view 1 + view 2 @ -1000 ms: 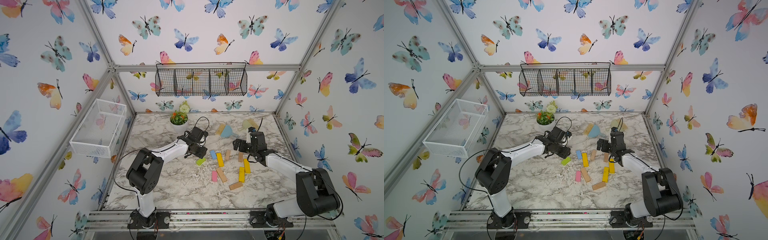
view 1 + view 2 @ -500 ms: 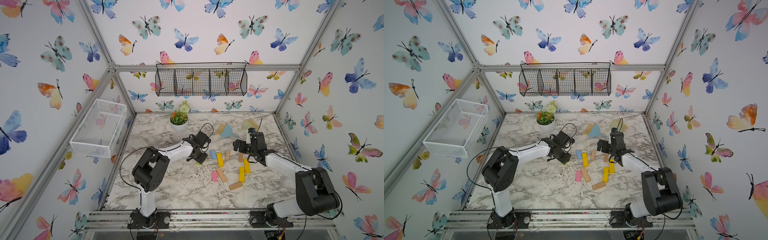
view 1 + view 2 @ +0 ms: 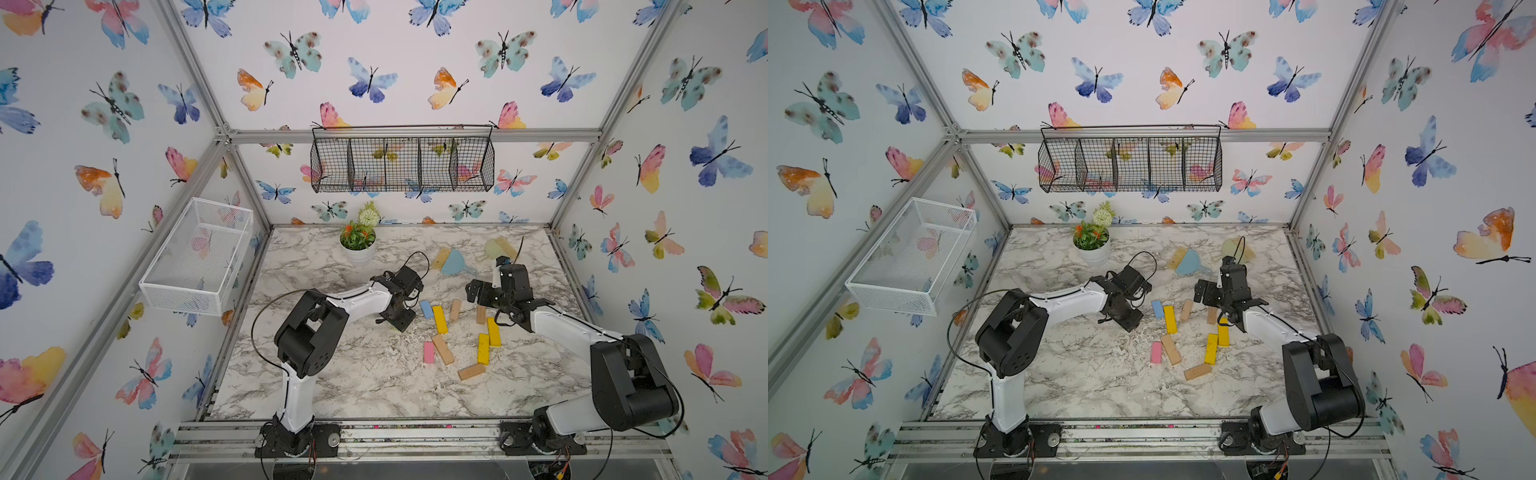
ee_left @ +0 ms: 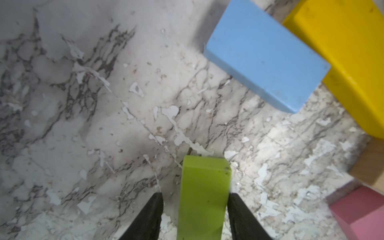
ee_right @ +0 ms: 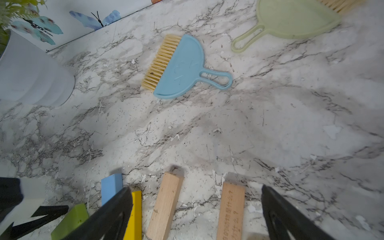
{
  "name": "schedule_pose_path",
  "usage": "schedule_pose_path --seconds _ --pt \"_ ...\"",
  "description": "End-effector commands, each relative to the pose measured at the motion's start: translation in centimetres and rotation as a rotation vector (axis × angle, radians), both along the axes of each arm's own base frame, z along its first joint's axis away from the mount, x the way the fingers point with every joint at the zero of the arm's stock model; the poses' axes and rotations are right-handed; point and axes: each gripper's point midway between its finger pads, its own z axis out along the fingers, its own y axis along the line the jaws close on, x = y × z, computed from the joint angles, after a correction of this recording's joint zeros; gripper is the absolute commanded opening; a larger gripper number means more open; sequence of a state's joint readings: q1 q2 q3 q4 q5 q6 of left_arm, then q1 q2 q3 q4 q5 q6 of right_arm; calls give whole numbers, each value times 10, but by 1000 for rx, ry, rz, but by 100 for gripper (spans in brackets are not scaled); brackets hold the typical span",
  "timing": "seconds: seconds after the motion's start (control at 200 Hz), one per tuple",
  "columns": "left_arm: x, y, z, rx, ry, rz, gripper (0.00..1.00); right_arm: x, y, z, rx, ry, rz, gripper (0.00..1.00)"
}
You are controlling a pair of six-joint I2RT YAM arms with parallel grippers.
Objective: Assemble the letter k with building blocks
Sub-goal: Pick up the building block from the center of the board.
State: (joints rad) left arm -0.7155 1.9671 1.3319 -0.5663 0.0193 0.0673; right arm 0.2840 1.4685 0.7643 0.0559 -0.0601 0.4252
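— Where is the left gripper [image 4: 195, 195]?
— Low on the marble table [image 3: 374, 386], at the left edge of the scatter. The lime-green block [image 4: 205, 172] lies flat between its 2 black fingers [image 4: 238, 216]. 1 finger is against the block's side. Beside the other a thin strip of table shows, so I'd call the jaws parted around the block, not pinching it.
— And its neighbours?
— Just past it, the light-blue block [image 3: 426, 309] lies right beside a yellow block [image 3: 440, 320]. Nearer the front, the pink block [image 3: 429, 352] lies next to a tan block [image 3: 443, 349].
— The right gripper [image 5: 195, 188]?
— Spread wide, hanging over the far side of the scatter. In its wrist view, 2 tan blocks [image 5: 165, 205] lie between the fingertips, apart from each other, and 1 carries printed characters.
— The rest?
— 2 more yellow blocks [image 3: 483, 348] lie touching near the right arm, and the last tan block [image 3: 471, 371] lies alone at the front. The blue brush [image 3: 453, 262] and the green brush [image 3: 494, 249] lie at the back, well apart from the blocks.
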Motion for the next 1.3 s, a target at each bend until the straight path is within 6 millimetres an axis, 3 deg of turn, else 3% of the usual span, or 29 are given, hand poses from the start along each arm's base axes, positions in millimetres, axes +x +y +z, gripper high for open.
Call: schedule_pose_path --seconds 0.0,0.275,0.32,0.581,0.696,0.866,1.061,1.236,1.251,1.296 --pt "-4 2 -5 33 24 -5 52 3 2 7 6 -13 2 98" --pt "-4 2 -4 32 30 -1 46 2 2 5 6 -9 -4 98" --pt "-7 4 -17 53 54 0 45 2 2 5 7 -8 -4 98" --pt "-6 2 -22 70 57 5 38 2 0 6 1 -12 -11 98" --pt "-3 3 -20 76 43 20 30 1 0 5 0 -8 -14 99" --pt "7 1 -10 62 5 79 19 1 -1 4 2 -4 -18 98" --pt "15 -8 3 3 -7 149 18 -1 -2 1 -1 5 -25 98" --pt "22 0 8 -12 -22 260 17 -1 -1 1 5 8 -24 98" --pt "24 0 19 -35 -39 273 17 -1 -1 1 5 9 -24 98" --pt "27 3 24 -61 -46 308 17 -1 -1 -1 5 12 -24 98"
